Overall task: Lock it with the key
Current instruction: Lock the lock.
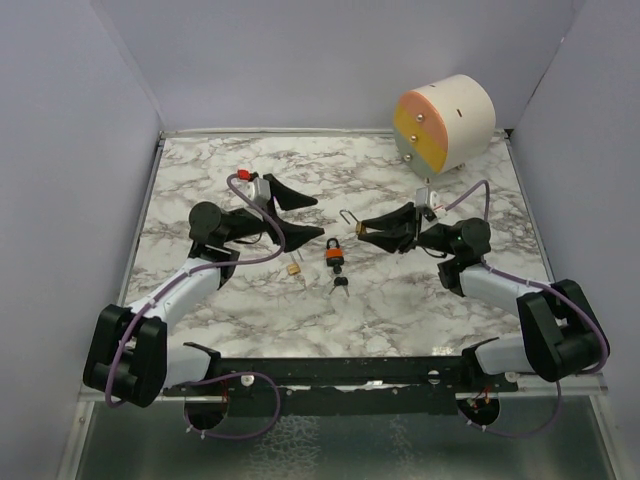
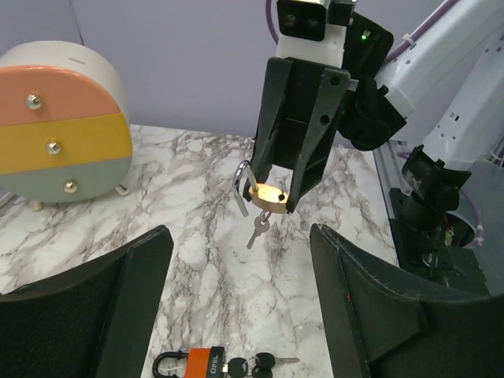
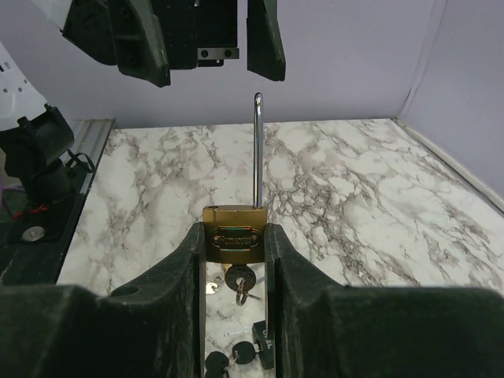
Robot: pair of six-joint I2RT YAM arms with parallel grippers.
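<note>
Right pincer [image 3: 235,231] pinches brass padlock [image 3: 234,241], shackle open; left pincer [image 1: 303,217], spread, faces it; orange padlock [image 1: 333,252] lies on counter [image 1: 400,300] between them.

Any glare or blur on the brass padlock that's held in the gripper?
Left wrist view: a bright glare spot on the brass padlock washes out part of it. Right wrist view: padlock sharp, shackle gleaming, near fingers dark and soft. Top view: even light, padlock too small to judge.
</note>
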